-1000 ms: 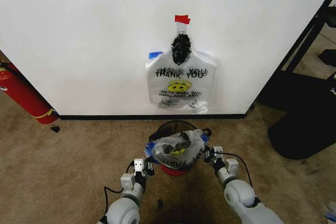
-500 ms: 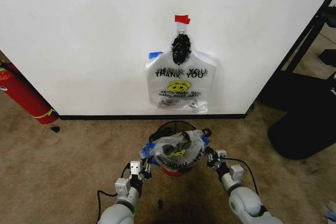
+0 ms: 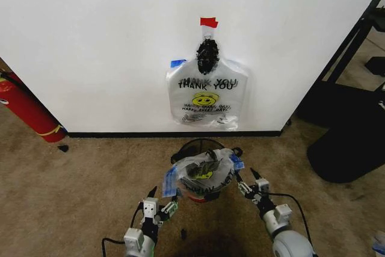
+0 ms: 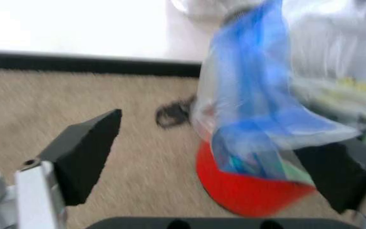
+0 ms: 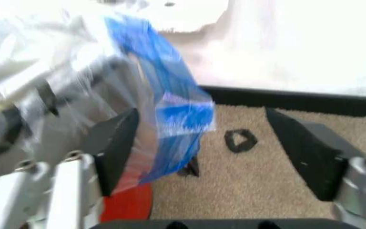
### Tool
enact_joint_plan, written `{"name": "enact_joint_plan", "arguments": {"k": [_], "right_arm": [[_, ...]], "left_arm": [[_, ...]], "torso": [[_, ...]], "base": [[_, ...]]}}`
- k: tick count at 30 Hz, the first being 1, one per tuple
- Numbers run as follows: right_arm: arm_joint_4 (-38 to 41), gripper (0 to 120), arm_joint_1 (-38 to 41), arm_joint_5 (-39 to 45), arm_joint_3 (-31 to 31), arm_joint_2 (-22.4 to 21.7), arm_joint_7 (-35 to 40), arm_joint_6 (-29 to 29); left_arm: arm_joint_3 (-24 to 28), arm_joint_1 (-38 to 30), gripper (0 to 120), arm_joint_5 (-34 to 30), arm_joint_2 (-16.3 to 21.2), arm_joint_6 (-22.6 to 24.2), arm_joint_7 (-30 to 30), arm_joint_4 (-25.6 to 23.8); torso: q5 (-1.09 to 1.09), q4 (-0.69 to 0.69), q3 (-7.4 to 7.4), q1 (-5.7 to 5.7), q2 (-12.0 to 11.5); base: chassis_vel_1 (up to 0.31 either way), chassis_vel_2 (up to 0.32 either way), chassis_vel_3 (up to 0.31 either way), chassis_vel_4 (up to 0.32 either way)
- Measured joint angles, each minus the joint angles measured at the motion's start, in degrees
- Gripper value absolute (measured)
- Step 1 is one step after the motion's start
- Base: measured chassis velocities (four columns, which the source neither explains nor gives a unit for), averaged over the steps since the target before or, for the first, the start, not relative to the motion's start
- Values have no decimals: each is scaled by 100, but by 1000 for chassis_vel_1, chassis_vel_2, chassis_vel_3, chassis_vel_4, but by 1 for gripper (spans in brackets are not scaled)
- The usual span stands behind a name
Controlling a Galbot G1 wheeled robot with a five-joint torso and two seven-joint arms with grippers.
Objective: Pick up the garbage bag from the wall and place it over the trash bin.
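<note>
The garbage bag [image 3: 203, 174], see-through with a yellow smiley and blue handle loops, lies draped over the top of the trash bin [image 3: 194, 144], a black mesh basket with a red base [image 4: 247, 193]. My left gripper [image 3: 163, 198] stands open just beside the bag's blue loop [image 4: 259, 114], holding nothing. My right gripper [image 3: 245, 179] is open too, with the other blue loop [image 5: 170, 107] close by its finger [image 5: 116, 148]. A second bag of the same kind [image 3: 207, 94] hangs on the wall under red tape.
A red fire extinguisher [image 3: 27, 109] leans at the left wall. Black furniture [image 3: 349, 142] fills the right side. A black baseboard [image 3: 120, 133] runs along the wall. Small black bits lie on the carpet [image 3: 183, 233], and a black ring [image 5: 240, 140] lies behind the bin.
Both grippers have drawn back from the bin toward me and come off the bag. The bag stays draped over the bin, its blue loops now hanging free.
</note>
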Motion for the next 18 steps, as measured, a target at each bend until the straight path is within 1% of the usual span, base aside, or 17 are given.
{"name": "enact_joint_plan", "arguments": {"k": [1, 3, 4, 5, 6, 7, 9, 12, 13, 15, 18], "right_arm": [[112, 86, -87, -2, 76, 18, 0, 35], [153, 88, -120, -2, 102, 23, 0, 47], [280, 93, -222, 12, 186, 34, -6, 83], [329, 94, -259, 29, 220, 37, -13, 92], [549, 98, -427, 116, 355, 46, -66, 110], [714, 99, -565, 137, 469, 76, -103, 127], [786, 99, -632, 138, 529, 98, -115, 137], [1051, 100, -965, 51, 844, 244, -155, 253], [1116, 100, -1069, -2, 919, 329, -162, 327], [1160, 100, -1140, -52, 971, 409, -162, 397], [1312, 100, -1397, -358, 1154, 901, -149, 777]], "left_arm": [[-64, 46, 99, 128, -73, -83, -16, -26], [-73, 59, 100, 154, -89, -98, -22, -33], [-104, 112, 100, 244, -131, -164, -43, -62], [-115, 133, 100, 272, -137, -190, -49, -70], [-164, 240, 99, 361, -119, -273, -59, -124], [-187, 344, 98, 383, -60, -295, -54, -196], [-203, 420, 98, 390, -5, -308, -44, -251], [-298, 715, 98, 389, 357, -487, 30, -516], [-367, 769, 99, 369, 464, -574, 41, -613], [-427, 783, 100, 329, 532, -620, 41, -690], [-555, 582, 100, 123, 771, -742, 25, -898]], "torso": [[0, 1, 0, 0, 0], [0, 1, 0, 0, 0], [-2, 0, 0, 0, 0], [-1, 0, 0, 0, 0], [-1, 0, 0, 0, 0], [-2, 0, 0, 0, 0], [-2, 0, 0, 0, 0], [-2, 2, 0, 0, 0], [-2, 0, 0, 0, 0], [-2, 1, 0, 0, 0], [-1, 2, 0, 0, 0]], "base": [[0, 0, 0, 0], [0, 0, 0, 0], [0, 0, 0, 0], [0, 0, 0, 0], [0, 0, 0, 0], [0, 0, 0, 0], [0, 0, 0, 0], [0, 0, 0, 0], [0, 0, 0, 0], [0, 0, 0, 0], [0, 0, 0, 0]]}}
